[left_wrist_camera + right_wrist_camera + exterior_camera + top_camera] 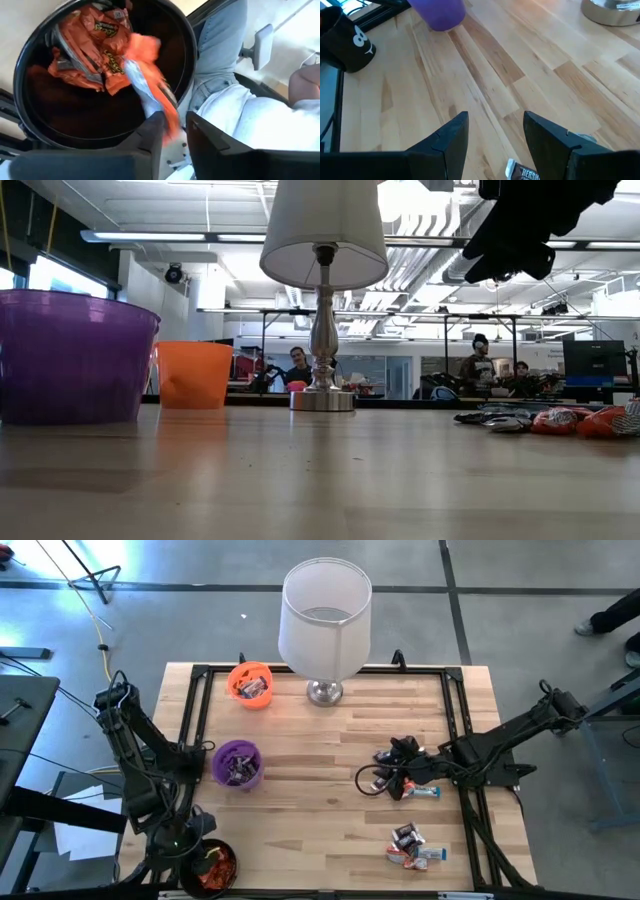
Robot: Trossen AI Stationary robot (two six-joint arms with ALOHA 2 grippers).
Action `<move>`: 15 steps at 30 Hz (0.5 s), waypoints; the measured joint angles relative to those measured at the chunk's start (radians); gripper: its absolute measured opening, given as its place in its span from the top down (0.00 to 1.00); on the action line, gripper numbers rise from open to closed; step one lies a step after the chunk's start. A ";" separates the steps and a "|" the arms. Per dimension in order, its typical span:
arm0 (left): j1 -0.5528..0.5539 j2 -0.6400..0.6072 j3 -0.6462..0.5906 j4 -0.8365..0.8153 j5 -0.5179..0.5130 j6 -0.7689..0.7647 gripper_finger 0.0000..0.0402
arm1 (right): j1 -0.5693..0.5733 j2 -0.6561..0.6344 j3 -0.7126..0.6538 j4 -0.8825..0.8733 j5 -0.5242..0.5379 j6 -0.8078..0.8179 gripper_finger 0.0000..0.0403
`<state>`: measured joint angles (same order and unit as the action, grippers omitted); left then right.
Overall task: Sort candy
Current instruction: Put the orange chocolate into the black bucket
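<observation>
Candy [100,55] in crinkled, shiny orange wrappers lies heaped in the round black cup [30,60] at the near-left corner of your wooden surface [330,750]; your left end effector [172,132] hangs just above that cup, its fingers a little apart, with one orange wrapper [150,85] between their tips; whether they still pinch it, you cannot tell. Your right end effector [495,130] hovers with fingers partly open and nothing between them, over the pale planks beside a dark-wrapped sweet [522,172]; more loose sweets [412,846] sit near the right front edge, glossy brown, orange and silver. A purple cup [237,763] and an orange cup [250,683] each hold wrapped pieces; a lamp [325,625] with a white shade and polished metal base stands at the far edge. Behind the left arm you can see a person's jeans [220,55].
</observation>
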<state>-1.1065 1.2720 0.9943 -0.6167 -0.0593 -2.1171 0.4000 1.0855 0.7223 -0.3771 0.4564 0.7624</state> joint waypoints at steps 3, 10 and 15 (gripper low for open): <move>0.000 0.001 0.000 -0.014 -0.001 0.017 0.78 | 0.000 0.000 0.000 0.000 -0.016 0.002 0.54; 0.028 0.006 0.000 -0.119 0.003 0.029 0.74 | 0.000 0.000 0.000 0.000 -0.043 0.078 0.54; 0.112 -0.015 0.000 -0.069 -0.019 0.213 0.74 | 0.000 0.000 0.007 -0.002 -0.101 0.137 0.54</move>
<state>-0.9941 1.2575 0.9943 -0.6853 -0.0787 -1.9043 0.3996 1.0859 0.7295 -0.3793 0.3551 0.8999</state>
